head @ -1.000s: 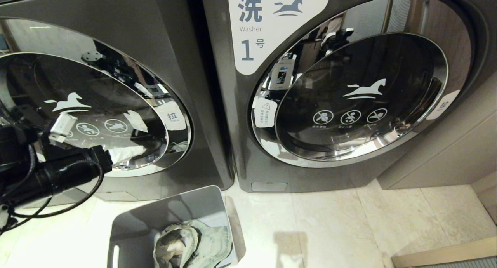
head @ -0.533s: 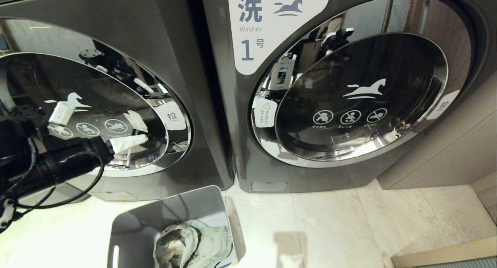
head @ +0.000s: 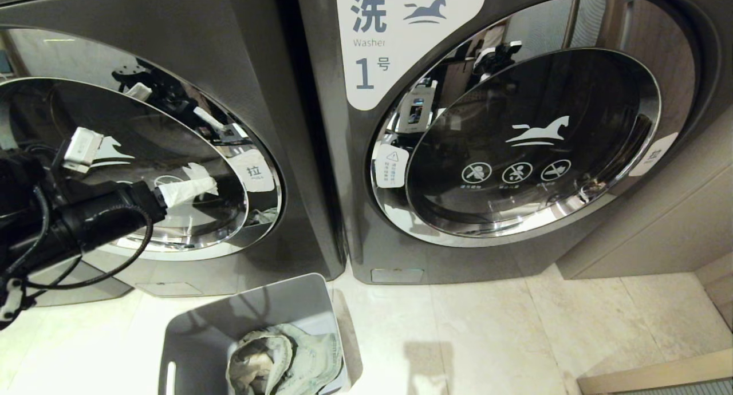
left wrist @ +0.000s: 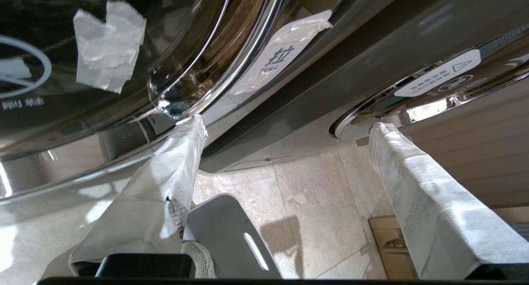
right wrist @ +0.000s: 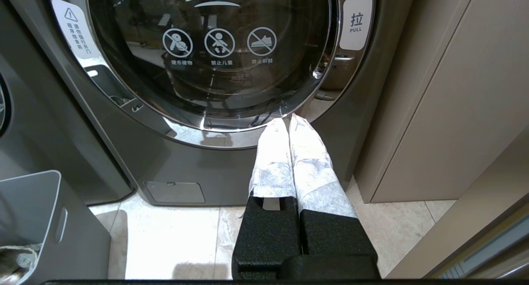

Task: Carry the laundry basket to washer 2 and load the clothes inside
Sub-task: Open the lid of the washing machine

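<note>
Landmark: dark grey front-load washer with a chrome-ringed round glass door [head: 143, 166], left of the like washer labelled "1" [head: 515, 143]; its own number label is not visible.
Left gripper [left wrist: 285, 128]: raised before the landmark's door, near the white "pull" tag [left wrist: 281, 62]; tape-wrapped fingers [left wrist: 173, 169] spread wide, holding nothing.
Right gripper [right wrist: 289, 124]: off to the side, before washer "1"; fingers pressed together, empty.
Grey plastic laundry basket [head: 194, 332]: on the pale tiled floor [head: 487, 338], just below the landmark.
Faded grey-green denim clothes [head: 280, 363]: bundled inside the basket.
</note>
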Robot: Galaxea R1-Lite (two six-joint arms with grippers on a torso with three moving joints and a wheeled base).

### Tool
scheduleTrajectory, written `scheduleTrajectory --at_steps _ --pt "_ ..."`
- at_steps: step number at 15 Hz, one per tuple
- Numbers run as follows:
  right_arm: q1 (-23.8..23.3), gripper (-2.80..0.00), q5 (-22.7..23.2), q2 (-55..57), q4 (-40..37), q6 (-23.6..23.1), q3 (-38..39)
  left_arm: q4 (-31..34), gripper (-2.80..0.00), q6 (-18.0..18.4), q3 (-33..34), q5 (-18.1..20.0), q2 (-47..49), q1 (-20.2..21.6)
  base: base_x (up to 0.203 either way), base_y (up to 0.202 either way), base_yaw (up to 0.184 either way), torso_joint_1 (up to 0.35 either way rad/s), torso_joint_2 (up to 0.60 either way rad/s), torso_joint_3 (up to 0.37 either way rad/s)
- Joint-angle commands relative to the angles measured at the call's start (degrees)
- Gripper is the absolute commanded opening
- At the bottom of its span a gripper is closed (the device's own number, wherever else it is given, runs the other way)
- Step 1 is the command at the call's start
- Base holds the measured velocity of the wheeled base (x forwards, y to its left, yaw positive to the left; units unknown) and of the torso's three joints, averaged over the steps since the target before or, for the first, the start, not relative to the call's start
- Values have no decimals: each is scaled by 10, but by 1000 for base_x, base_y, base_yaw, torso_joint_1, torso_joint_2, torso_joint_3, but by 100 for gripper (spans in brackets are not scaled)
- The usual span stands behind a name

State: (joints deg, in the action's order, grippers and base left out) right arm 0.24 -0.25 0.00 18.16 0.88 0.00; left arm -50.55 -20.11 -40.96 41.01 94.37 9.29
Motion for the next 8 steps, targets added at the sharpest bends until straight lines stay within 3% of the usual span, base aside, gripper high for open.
scheduleTrajectory --at_steps 1,8 --pt "0 -280 0 1 1 0 23 1 0 -2 2 2 3 -1 0 0 0 0 0 0" --pt "0 -280 0 1 1 0 23 23 0 -3 -4 -1 3 -3 0 0 0 0 0 0"
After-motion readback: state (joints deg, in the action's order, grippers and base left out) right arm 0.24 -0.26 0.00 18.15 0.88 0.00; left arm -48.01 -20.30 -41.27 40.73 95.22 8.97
